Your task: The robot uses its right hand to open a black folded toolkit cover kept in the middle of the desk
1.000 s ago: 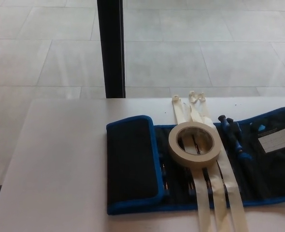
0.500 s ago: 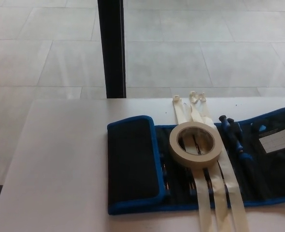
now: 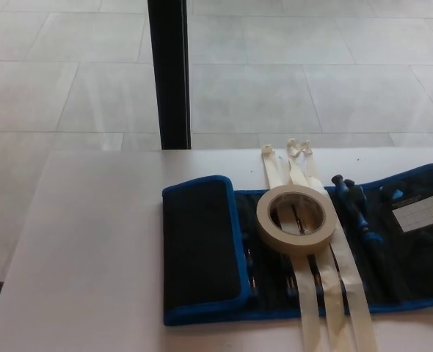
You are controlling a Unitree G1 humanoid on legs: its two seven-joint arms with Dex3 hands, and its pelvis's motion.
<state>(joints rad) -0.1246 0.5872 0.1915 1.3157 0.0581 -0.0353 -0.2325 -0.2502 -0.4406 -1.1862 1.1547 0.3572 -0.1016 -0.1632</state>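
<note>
Between the earlier pictures and now I see nothing move: the toolkit (image 3: 304, 249) lies in the same spot and the tape roll (image 3: 296, 218) has not stirred, only the picture itself sits a hair differently. I read that as a still scene, with no pull on the cover going on at this moment.

The toolkit lies spread across the desk (image 3: 92, 249), toward my right of middle and running off the picture's right edge. Its right part lies flat and open, showing tools in their slots, while one flap (image 3: 200, 249) at its left end is folded over the inside. So the cover lies largely open; whether that left flap counts as left to do, I cannot settle from here.

Neither robot hand shows in the head view, so I cannot tell whether either is apart, together or holding anything.

Count: one toolkit, one tape roll resting on it, three pale strips (image 3: 334, 293) running across it from back to front, one white label (image 3: 420, 213), one dark post (image 3: 169, 73) behind the desk.
</note>
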